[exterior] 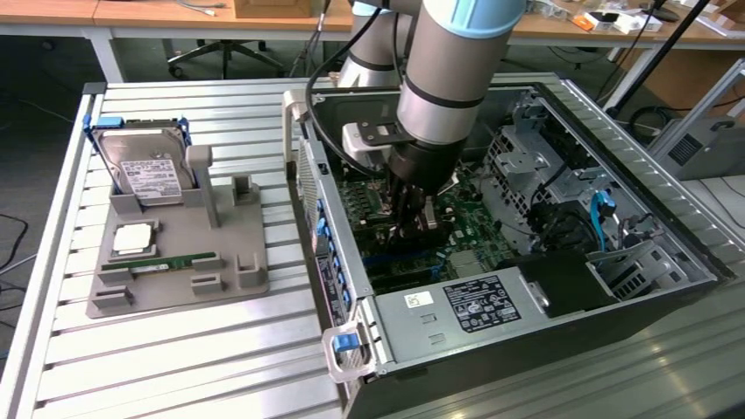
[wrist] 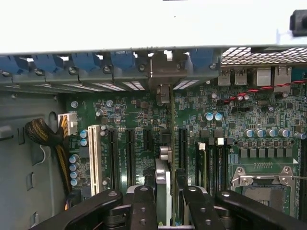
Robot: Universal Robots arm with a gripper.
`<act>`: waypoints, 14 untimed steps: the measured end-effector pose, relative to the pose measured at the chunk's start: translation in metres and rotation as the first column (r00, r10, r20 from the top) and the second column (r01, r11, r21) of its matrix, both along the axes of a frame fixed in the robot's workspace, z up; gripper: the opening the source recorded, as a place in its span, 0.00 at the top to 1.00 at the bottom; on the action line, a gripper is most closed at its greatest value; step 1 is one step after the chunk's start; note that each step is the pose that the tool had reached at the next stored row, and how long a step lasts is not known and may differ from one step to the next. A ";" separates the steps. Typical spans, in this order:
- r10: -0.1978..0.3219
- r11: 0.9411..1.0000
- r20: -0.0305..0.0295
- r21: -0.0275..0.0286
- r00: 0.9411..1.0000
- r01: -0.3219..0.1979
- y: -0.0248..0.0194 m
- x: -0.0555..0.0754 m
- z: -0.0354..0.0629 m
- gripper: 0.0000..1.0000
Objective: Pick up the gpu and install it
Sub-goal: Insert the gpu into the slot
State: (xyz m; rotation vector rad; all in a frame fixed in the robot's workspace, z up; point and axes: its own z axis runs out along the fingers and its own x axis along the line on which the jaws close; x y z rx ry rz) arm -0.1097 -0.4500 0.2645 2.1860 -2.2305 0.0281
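The gpu appears edge-on in the wrist view as a thin card with a silvery edge. It stands upright over the black expansion slots of the green motherboard. Its metal bracket end reaches the case's rear slot openings. My gripper is shut on the card, one black finger on each side. In the exterior view the gripper reaches down into the open computer case, with the gpu low over the board. Whether the card sits in a slot is hidden.
A grey holder on the slatted table at the exterior view's left carries a hard drive, a RAM stick and a CPU. Inside the case are the power supply, drive cages, blue card latches and a CPU socket.
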 end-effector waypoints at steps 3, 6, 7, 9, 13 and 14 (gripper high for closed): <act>0.000 1.000 0.000 0.000 1.000 0.000 0.0002 0.000 -0.0006 0.73; 0.000 1.000 0.000 0.000 1.000 0.000 0.0002 0.001 -0.0011 0.73; 0.000 1.000 0.000 0.000 1.000 0.000 0.0002 0.001 -0.0012 0.73; 0.000 1.000 0.000 0.000 1.000 0.000 0.0002 0.001 -0.0013 0.73; 0.000 1.000 0.000 0.000 1.000 0.000 0.0002 0.001 -0.0014 0.73; 0.000 1.000 0.000 0.000 1.000 0.000 0.0002 0.001 -0.0014 0.73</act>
